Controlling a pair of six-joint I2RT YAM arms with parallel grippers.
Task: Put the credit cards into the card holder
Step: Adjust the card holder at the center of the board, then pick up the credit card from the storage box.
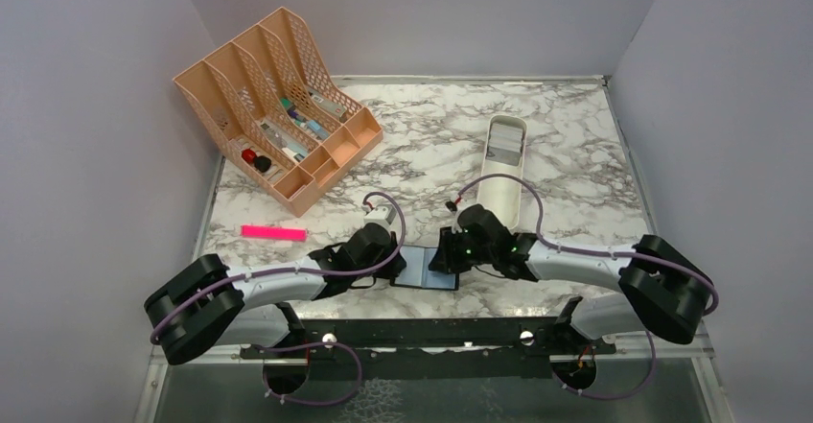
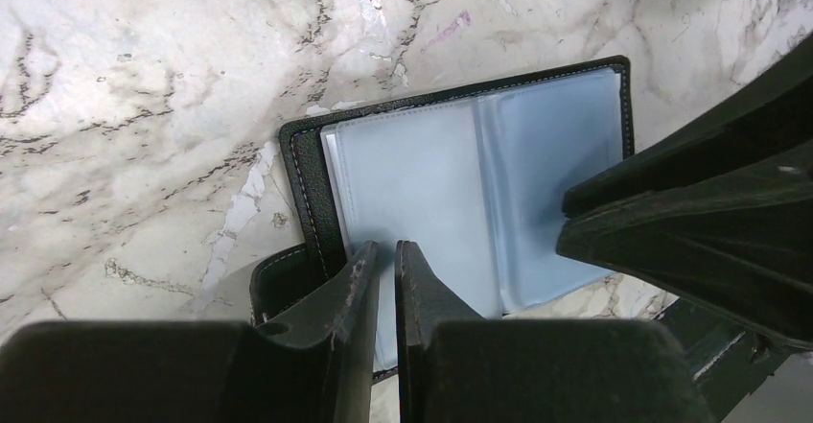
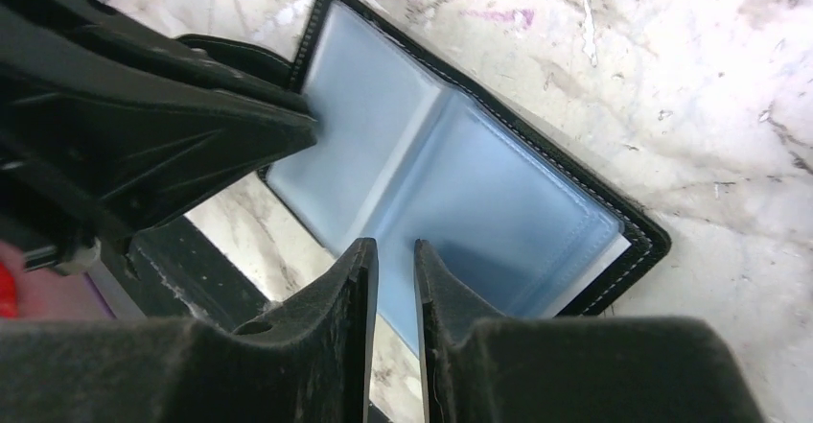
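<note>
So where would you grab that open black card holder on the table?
By a thin outer edge, coming in low from the side. The card holder lies open and flat on the table, so nothing stands up to close around; only its rim and clear sleeves fit between fingers. The left gripper and right gripper look nearly shut on it that way.

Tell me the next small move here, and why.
Probably lift the right gripper off the card holder and send it to the white tray, leaving the left gripper on it. The holder lies open, its visible sleeves look empty, both grippers sit at it nearly shut with no card in them, and what look like the cards lie in that tray.
</note>
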